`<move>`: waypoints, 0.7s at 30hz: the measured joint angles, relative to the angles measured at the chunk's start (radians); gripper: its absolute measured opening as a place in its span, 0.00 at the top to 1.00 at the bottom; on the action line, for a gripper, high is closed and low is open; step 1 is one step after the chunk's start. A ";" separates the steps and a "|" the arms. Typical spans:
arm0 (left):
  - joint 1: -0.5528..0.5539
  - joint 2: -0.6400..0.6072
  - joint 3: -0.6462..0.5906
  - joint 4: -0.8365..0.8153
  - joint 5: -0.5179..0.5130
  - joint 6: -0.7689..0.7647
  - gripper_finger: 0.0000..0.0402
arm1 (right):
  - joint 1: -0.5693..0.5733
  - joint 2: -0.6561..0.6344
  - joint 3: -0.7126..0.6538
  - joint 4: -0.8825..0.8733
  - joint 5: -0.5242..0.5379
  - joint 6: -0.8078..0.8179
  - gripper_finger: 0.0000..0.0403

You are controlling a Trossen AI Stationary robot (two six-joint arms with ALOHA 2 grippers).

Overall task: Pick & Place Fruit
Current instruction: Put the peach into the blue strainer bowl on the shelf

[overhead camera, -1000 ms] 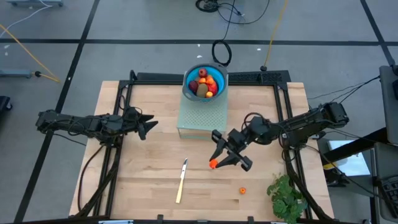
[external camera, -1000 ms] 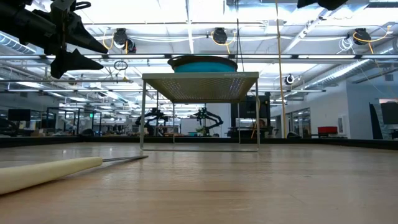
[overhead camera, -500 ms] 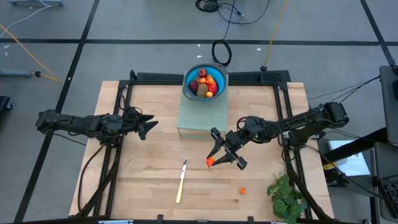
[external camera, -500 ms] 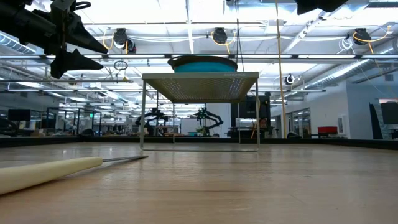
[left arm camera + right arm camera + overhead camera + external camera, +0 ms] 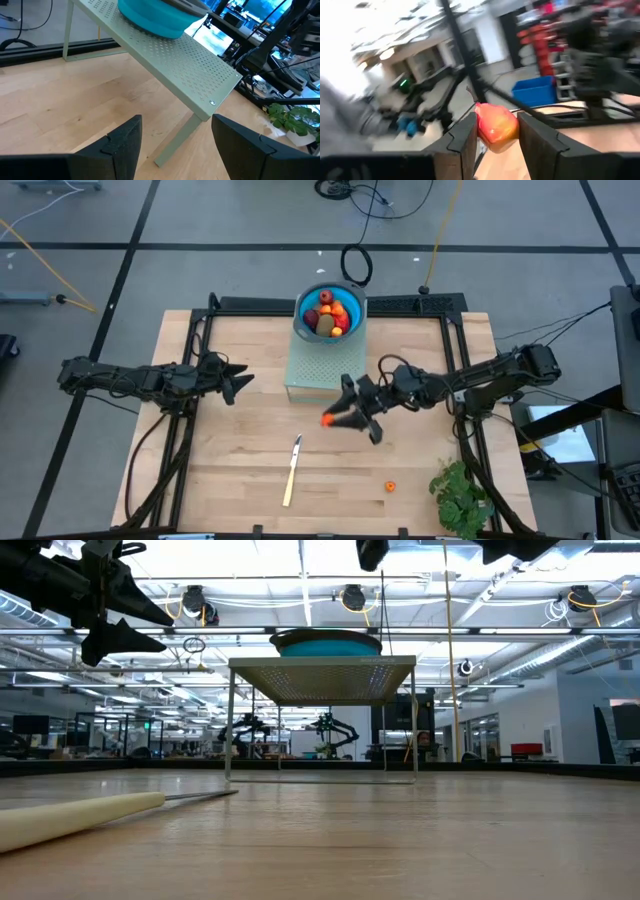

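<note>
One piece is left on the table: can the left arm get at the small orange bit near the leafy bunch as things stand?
Probably not easily: the orange bit lies far across the table, beside the right arm's side; the left gripper hovers open at the left edge.

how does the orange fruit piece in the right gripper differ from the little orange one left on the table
The held fruit piece is clamped between the right gripper's fingers, above the wooden table in front of the green stand; the loose orange piece lies free on the table, near the leafy bunch. The held one shows orange-red with yellow patches up close; the loose one is too small to tell beyond orange. Both are small, and neither is in the blue bowl.
</note>
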 joint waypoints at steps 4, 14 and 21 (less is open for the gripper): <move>0.000 0.000 0.000 0.000 0.000 0.000 0.40 | -0.029 0.000 0.000 -0.001 0.073 0.090 0.69; 0.000 0.000 0.000 0.000 -0.001 0.001 0.40 | -0.116 0.000 0.000 -0.002 0.133 0.142 0.69; 0.000 0.000 0.000 0.000 -0.001 0.000 0.40 | -0.209 -0.029 0.001 -0.009 0.225 0.124 0.69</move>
